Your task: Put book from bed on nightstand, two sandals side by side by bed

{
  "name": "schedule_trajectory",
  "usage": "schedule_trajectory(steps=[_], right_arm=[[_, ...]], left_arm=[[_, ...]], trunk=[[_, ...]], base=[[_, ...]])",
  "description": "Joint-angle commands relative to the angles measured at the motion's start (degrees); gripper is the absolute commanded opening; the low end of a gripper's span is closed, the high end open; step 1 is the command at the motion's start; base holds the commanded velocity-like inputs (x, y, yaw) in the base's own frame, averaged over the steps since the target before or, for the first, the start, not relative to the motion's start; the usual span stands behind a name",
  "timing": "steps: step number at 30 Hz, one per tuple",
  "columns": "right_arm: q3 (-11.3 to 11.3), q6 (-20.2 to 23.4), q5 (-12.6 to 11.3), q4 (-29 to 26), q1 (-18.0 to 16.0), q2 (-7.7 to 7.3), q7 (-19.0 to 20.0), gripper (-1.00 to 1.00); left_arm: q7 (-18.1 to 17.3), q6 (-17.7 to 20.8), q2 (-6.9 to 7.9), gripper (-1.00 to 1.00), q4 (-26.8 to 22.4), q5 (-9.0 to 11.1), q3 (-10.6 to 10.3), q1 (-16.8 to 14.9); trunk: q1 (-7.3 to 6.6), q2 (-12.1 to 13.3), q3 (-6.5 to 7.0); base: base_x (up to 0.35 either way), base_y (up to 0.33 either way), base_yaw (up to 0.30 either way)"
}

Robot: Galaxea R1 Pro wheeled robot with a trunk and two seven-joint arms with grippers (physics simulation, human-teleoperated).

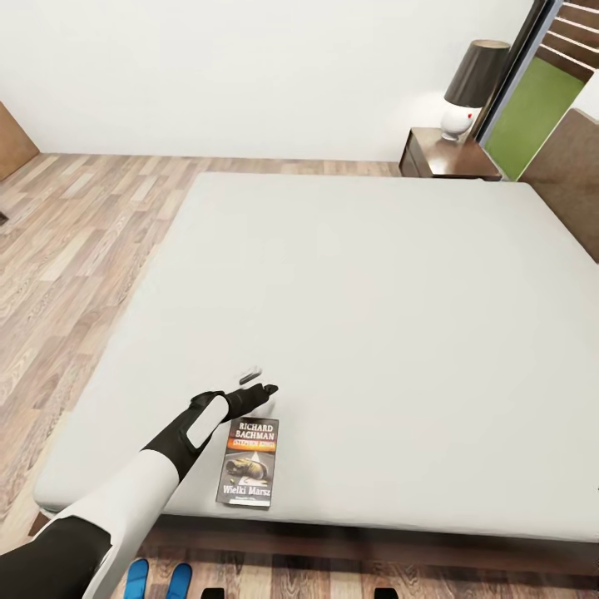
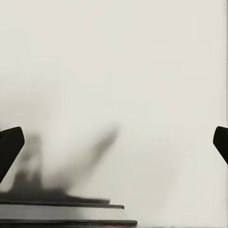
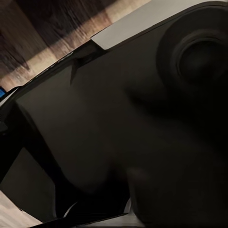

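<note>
Left tool (image 1: 259, 383), seemingly spread, hovers just beyond book (image 1: 249, 462) near bed (image 1: 374, 291) edge.

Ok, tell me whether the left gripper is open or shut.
Open. In the head view the left gripper hovers just past the book with its fingers apart; the left wrist view shows them wide apart over the bed.

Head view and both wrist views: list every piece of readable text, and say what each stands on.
"RICHARD BACHMAN": white letters at the top of the book cover, lying on the bed.
"STEPHEN KING": on the book's orange band; small and blurred, a likely reading only.
"Wielki Marsz": pale letters near the cover's lower edge.
A last tiny line under that title is too small to read.
Left and right wrist views: no text.
</note>
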Motion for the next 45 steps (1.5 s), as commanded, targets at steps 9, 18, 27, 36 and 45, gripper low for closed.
schedule_trajectory(steps=[9,18,27,36,45], right_arm=[[-0.01,-0.08,-0.44,0.15,-0.05,-0.03,0.32,1.00],[-0.01,-0.11,-0.44,0.15,-0.05,-0.03,0.33,1.00],[-0.01,-0.09,-0.44,0.15,-0.05,-0.02,0.33,1.00],[-0.01,-0.11,-0.44,0.15,-0.05,-0.04,0.33,1.00],[-0.01,-0.09,-0.44,0.15,-0.05,-0.02,0.33,1.00]], left_arm=[[0.36,0.11,0.04,1.00,-0.05,0.55,-0.20,-0.02],[0.36,0.05,0.09,1.00,-0.10,0.55,-0.12,-0.02],[0.36,0.02,0.14,1.00,-0.02,0.64,-0.07,-0.02],[0.36,0.02,0.13,1.00,0.03,0.64,-0.04,-0.02],[0.36,0.02,0.15,1.00,0.04,0.64,-0.02,-0.02]], trunk=[[-0.01,-0.01,-0.02],[-0.01,-0.01,-0.02],[-0.01,-0.01,-0.02],[-0.01,-0.01,-0.02],[-0.01,-0.01,-0.02]], base=[[0.000,0.000,0.000],[0.015,0.000,0.000],[-0.124,0.000,0.000],[-0.019,0.000,0.000],[-0.001,0.000,0.000]])
